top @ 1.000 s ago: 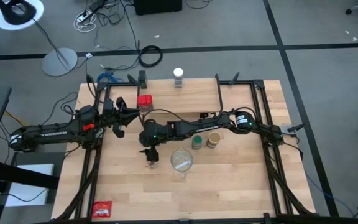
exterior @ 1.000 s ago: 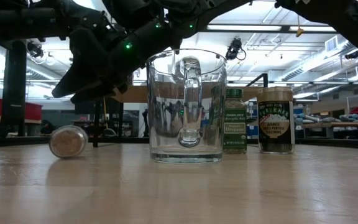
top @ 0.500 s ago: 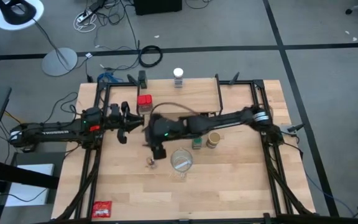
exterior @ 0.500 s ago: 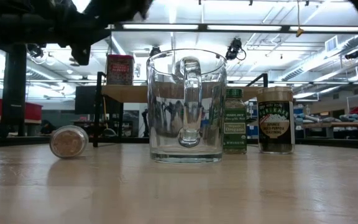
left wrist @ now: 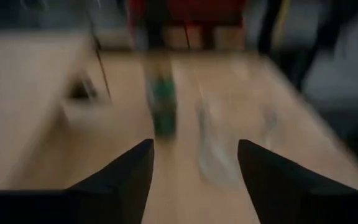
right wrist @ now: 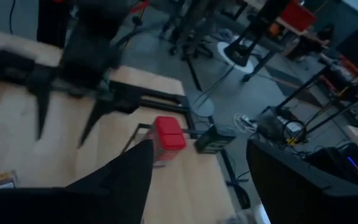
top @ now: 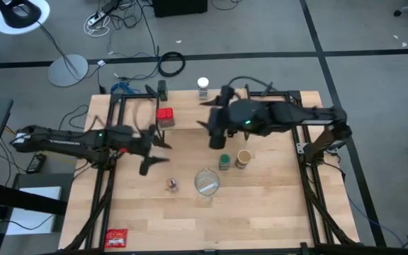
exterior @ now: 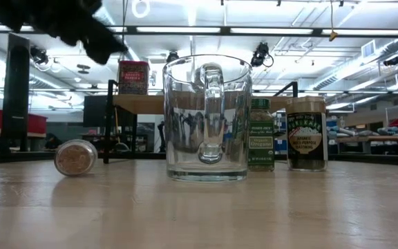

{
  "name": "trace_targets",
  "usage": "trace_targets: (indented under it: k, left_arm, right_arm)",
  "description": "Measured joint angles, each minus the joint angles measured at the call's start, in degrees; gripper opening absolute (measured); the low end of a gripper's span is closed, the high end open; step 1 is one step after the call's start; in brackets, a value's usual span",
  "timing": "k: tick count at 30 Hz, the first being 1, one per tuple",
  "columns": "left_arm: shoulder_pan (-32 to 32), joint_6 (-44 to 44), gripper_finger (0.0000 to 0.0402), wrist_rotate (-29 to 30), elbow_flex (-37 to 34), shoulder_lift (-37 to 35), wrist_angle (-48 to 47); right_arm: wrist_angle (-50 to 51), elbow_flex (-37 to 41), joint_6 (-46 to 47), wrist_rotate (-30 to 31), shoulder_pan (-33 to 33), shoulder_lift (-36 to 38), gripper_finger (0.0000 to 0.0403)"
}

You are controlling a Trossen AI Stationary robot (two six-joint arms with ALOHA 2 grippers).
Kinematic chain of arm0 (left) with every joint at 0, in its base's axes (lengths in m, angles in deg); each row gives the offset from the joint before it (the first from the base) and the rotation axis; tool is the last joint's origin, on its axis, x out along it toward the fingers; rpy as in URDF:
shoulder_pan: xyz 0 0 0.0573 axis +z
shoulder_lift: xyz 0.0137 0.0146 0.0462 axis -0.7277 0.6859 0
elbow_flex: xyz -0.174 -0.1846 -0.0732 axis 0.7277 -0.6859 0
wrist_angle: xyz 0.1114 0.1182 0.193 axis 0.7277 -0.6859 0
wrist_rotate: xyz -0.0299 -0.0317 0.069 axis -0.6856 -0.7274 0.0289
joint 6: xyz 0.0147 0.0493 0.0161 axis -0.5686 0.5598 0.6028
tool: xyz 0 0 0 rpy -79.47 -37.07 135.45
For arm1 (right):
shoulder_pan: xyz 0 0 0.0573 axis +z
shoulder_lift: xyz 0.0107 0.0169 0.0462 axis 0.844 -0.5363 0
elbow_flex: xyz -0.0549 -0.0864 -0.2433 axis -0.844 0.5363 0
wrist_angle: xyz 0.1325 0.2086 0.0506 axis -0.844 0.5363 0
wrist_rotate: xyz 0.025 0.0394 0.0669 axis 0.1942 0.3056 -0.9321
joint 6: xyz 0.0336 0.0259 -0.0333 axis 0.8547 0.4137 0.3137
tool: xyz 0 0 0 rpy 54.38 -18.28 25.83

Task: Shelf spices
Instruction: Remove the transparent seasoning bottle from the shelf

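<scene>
Right gripper (top: 214, 134), spread and empty, has pulled back from the tiny brownish jar (top: 171, 185) to above the shelf (top: 204, 112). That jar lies beside the glass vessel (top: 206, 183), probably dropped. Left gripper (top: 154, 145) spread, swinging toward it; re-grasp needed.

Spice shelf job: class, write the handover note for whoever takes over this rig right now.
Left claw: open, empty, over the table's left middle.
Right claw: open, empty, raised over the table's far middle.
Done: red tin stands on the shelf.
Left: green-lidded jar and tan-lidded jar stand side by side on the table. The tiny jar lies on its side near the glass jug.
Unsure: white-lidded jar is at the table's far edge; cannot tell if it is on the shelf.
</scene>
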Motion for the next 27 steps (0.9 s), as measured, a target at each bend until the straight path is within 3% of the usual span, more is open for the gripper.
trace_targets:
  k: [3,8,13,20,27]
  left_arm:
    - [-4.57,2.52,0.0251,2.89,5.23,7.71,-8.43]
    - [-11.88,8.71,0.0252,6.62,12.21,20.38,-13.36]
    - [-17.55,15.44,0.0252,15.84,19.25,30.25,-23.11]
    - [-22.80,16.45,0.0253,17.64,22.22,39.67,-30.31]
    - [-26.86,17.90,0.0252,23.71,22.23,43.65,-26.41]
  right_arm:
    - [0.25,1.76,0.04,0.44,0.00,3.09,0.0249]
    - [0.50,4.47,0.65,1.96,-0.15,5.88,0.0243]
    - [1.93,5.42,1.00,2.27,-0.20,6.10,0.0240]
    - [2.14,6.42,0.97,2.51,-0.20,6.10,0.0240]
    - [1.93,6.42,0.81,2.68,-0.37,6.10,0.0240]
